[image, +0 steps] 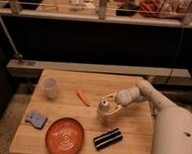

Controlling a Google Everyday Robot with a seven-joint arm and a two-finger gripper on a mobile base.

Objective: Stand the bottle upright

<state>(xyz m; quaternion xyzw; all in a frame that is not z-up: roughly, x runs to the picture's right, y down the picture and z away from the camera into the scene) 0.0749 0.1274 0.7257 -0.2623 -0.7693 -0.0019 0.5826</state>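
Your gripper sits just right of the middle of the table, at the end of the white arm that reaches in from the right; its jaws are almost shut, close by the bottle but not around it, and the bottle lies slightly to the left of the wrist.

The relation to watch is the bottle's long axis against the tabletop; from this view it looks closer to vertical than to flat, with the paler top toward the far side and a dark shadow under its near end; whether the base touches the wood you cannot tell.

I judge that the coming move turns on whether that axis is fully plumb and the base bears flat; if it leans, the bottle would probably tip back onto its side.

Mind the neighbours: the carrot lies just beside the bottle on the left; the striped block is near, on the near side; the orange plate is near-left; the clear cup stands well apart at the far left.
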